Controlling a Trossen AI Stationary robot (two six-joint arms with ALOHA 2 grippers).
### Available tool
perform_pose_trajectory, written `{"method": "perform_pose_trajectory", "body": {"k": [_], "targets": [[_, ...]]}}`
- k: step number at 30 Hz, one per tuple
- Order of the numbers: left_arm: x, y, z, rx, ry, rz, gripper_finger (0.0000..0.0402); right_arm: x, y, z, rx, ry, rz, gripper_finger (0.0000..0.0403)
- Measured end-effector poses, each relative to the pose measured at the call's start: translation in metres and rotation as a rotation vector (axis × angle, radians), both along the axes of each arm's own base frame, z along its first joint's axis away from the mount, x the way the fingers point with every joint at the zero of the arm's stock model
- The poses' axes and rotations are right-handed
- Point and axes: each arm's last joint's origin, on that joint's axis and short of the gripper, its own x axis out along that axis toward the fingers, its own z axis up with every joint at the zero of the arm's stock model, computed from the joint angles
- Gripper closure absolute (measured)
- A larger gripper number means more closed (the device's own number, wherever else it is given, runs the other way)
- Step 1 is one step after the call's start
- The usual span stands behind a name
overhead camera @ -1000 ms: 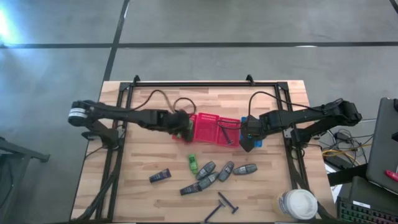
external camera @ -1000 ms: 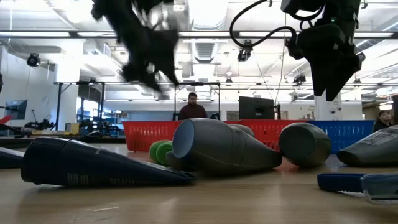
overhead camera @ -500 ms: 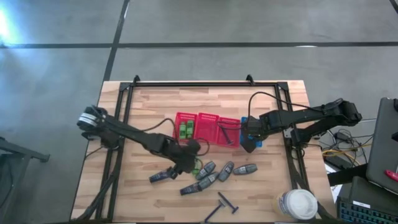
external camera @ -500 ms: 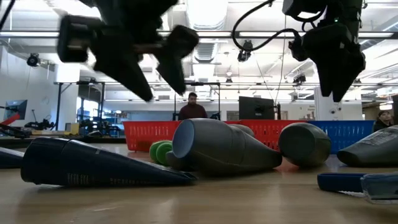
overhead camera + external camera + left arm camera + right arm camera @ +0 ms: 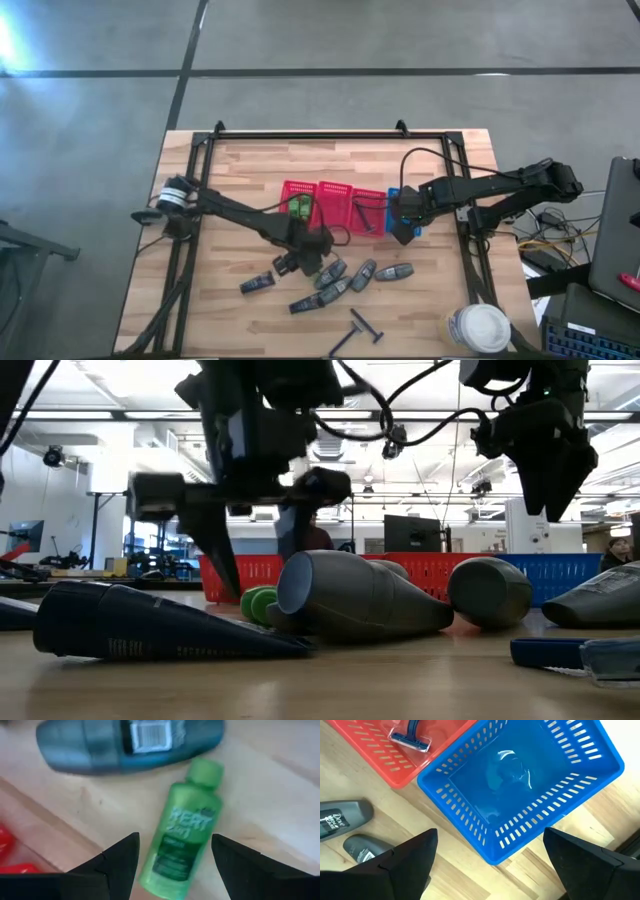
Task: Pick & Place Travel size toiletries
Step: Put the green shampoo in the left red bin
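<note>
Red baskets [image 5: 335,204]: green bottles, razor | blue basket [image 5: 520,785]: bare | left fingers [image 5: 120,862] wide over green bottle [image 5: 182,837] | right fingers [image 5: 405,860] wide

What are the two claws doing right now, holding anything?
Left claw: open, empty, straddling the green bottle on the table.
Right claw: open, empty, above the blue basket.

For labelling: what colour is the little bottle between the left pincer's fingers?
Bright green bottle; clearest in the left wrist view.
</note>
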Motion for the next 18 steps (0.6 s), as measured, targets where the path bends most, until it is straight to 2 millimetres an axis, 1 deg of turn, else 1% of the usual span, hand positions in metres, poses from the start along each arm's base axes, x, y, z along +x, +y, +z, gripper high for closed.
{"method": "perform_pose_trajectory", "body": {"k": [3, 6, 8, 12, 15, 18], "targets": [[0.002, 0.004, -0.009, 0.002, 0.025, 0.018, 0.0149, 0.0, 0.0, 0.0, -0.006, -0.001, -0.001, 0.005], [0.002, 0.005, -0.014, -0.002, 0.051, 0.033, 0.0157, 0.0, 0.0, 0.0, -0.01, -0.001, 0.0, 0.0054], [0.001, 0.005, -0.016, 0.0, 0.065, 0.032, 0.0175, 0.0, 0.0, 0.0, -0.014, -0.001, 0.0, 0.0056], [-0.001, 0.005, -0.014, -0.012, 0.089, 0.086, 0.0232, 0.0, 0.0, 0.0, -0.014, -0.001, 0.001, 0.0062], [-0.007, 0.007, -0.002, -0.049, 0.121, 0.229, 0.0268, 0.0, 0.0, 0.0, -0.014, 0.001, 0.003, 0.0067], [-0.013, 0.009, 0.027, -0.107, 0.093, 0.443, 0.0275, -0.001, 0.0, 0.0, -0.014, 0.005, 0.003, 0.0071]]}}
